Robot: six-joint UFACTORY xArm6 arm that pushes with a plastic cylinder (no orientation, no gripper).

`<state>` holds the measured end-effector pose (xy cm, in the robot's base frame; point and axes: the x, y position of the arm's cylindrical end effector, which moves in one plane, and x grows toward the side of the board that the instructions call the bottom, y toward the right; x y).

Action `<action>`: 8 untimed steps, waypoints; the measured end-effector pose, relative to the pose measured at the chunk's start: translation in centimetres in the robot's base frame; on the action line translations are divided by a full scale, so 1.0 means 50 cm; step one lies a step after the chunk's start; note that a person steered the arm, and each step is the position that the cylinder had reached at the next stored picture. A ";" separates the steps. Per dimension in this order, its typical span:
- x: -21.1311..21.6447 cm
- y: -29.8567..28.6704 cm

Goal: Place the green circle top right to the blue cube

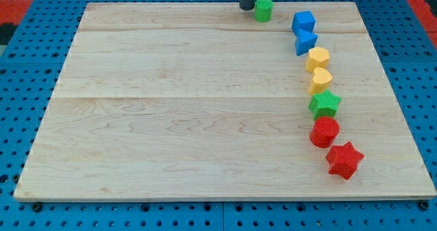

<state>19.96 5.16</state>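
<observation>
The green circle (pixel 263 9) stands near the board's top edge, right of centre. The blue cube (pixel 303 21) sits to its right and slightly lower, a small gap between them. My tip (pixel 246 8) is at the top edge, just left of the green circle, touching or nearly touching it. The rod comes down from the view's top.
Below the blue cube a curved line of blocks runs down the right side: blue triangle (pixel 306 42), yellow hexagon (pixel 317 57), yellow heart (pixel 320 80), green star (pixel 325 104), red circle (pixel 324 131), red star (pixel 344 160). The wooden board (pixel 171 108) lies on blue pegboard.
</observation>
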 end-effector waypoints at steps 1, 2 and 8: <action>0.000 0.000; 0.004 0.011; 0.026 0.103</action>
